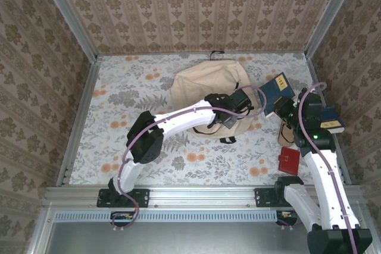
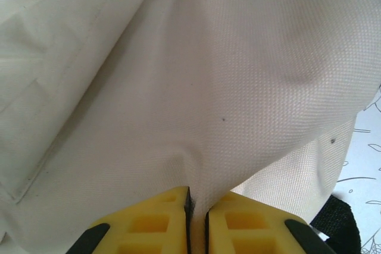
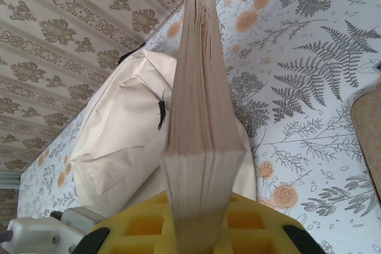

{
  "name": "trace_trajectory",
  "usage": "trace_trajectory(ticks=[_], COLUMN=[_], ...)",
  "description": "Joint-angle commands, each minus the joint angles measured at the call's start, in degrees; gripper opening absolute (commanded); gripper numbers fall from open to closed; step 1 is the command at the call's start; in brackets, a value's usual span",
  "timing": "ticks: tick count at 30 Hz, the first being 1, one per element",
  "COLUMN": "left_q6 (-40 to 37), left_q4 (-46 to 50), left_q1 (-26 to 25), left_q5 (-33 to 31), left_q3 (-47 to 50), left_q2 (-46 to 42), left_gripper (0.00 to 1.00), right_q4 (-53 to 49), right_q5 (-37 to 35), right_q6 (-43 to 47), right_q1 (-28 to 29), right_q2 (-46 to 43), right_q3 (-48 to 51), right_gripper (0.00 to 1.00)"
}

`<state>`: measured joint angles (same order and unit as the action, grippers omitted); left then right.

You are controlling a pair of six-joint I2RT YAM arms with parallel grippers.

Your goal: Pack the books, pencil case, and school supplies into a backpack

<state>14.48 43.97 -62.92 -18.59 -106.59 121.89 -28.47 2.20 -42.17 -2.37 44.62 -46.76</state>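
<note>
The left fingers (image 2: 149, 227) are pinched shut on a fold of the beige backpack (image 2: 208, 87), its fabric spreading away ahead of them. The right fingers (image 3: 140, 224) clamp a navy-blue book (image 1: 277, 91), page edges toward the wrist camera; beyond and left, the backpack rests on the floral surface (image 3: 309, 87)

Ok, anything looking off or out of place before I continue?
Nothing spilled or damaged. The left gripper is pinching a fold of the backpack fabric, and the right gripper holds a navy book beside it. No open zipper mouth is visible.
</note>
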Motion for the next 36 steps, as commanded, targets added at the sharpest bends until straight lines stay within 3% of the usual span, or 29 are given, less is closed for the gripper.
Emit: trace_trajectory(ticks=[1,11,15,21,28,36], left_q6=[-2.71,-6.44,-5.79,-5.25,-7.87,-7.19], left_q4=[0.17,-3.61,-6.66,-15.20,-18.58,-18.77], left_q1=[0.50,2.28,4.13,5.64,5.71,5.75], left_q5=[-4.42,-6.86,-6.02,-4.56,-2.32,-2.05], left_q3=[-0.19,0.83,1.45,1.12,-2.11,-1.68], left_q2=[-5.15,-11.39,-13.44,-16.19,-15.54,-16.44], left_gripper=[0.12,0.08,0.00,0.00,0.00,0.00], right_q4=[-1.11,-3.79,-1.08,3.59,1.36,13.49], right_q5=[0.09,4.11,11.62,23.44,28.09,27.42], right_q6=[2.33,3.94,2.84,-3.25,-9.36,-16.11], right_q1=[-0.35,-0.33,-0.35,-0.26,0.67,6.95], right_q2=[-2.05,-3.81,-3.84,-5.86,-5.36,-0.58], right_q3=[-0.28,0.70,1.64,4.02,6.01,11.24], right_gripper=[0.08,0.08,0.08,0.06,0.03,0.03])
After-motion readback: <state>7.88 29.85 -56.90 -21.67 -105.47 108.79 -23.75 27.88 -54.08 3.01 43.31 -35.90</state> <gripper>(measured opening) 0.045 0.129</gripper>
